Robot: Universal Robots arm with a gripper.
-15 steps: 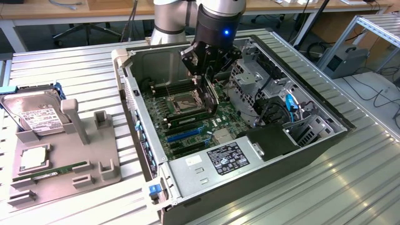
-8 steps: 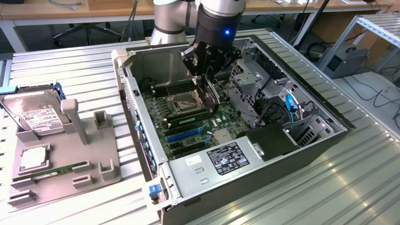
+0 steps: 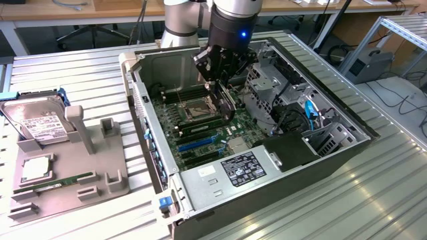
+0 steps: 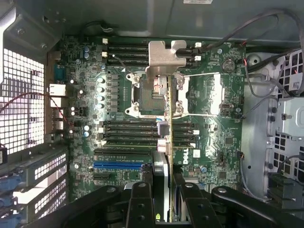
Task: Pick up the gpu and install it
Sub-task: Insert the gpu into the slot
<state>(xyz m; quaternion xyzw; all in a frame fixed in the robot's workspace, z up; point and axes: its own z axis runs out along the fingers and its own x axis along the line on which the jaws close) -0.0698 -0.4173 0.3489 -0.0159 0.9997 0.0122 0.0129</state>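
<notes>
- Exterior view: the arm reaches down into an open computer case point(image 3: 200, 186) that lies on its side on the ribbed metal desk point(image 3: 80, 75).
- The fingers point(image 3: 210, 65) are closed on the gpu point(image 3: 225, 102), gripping its upper edge, so the dark card hangs on edge below them.
- The card hangs over the motherboard point(image 3: 193, 131), just to the exterior view's right of the CPU socket point(image 3: 199, 107). Whether its lower edge touches the board cannot be told.
- The blue slot point(image 3: 195, 145) lies nearer the camera than the card, with nothing seated in it.
- On the exterior view's left, well apart from the case, a grey tray point(image 3: 90, 150) stands on the desk. It holds a hard drive point(image 3: 37, 120) leaning at its far end, a square processor point(image 3: 37, 169) and a green memory stick point(image 3: 63, 181).
- Wrist view: the camera looks straight down the card, which shows as a thin edge point(image 4: 168, 114) running away from between the two black fingers point(image 4: 141, 202).
- Both fingers press against the card's faces, one on each side.
- The silvery bracket point(image 4: 164, 59) is at the card's far end, over the memory slots beyond the socket point(image 4: 149, 95).
- The card's line crosses one side of the socket, and the blue slot point(image 4: 121, 166) sits apart from it.
- The case's perforated rear wall point(image 4: 23, 95) stands at the board's edge.
</notes>
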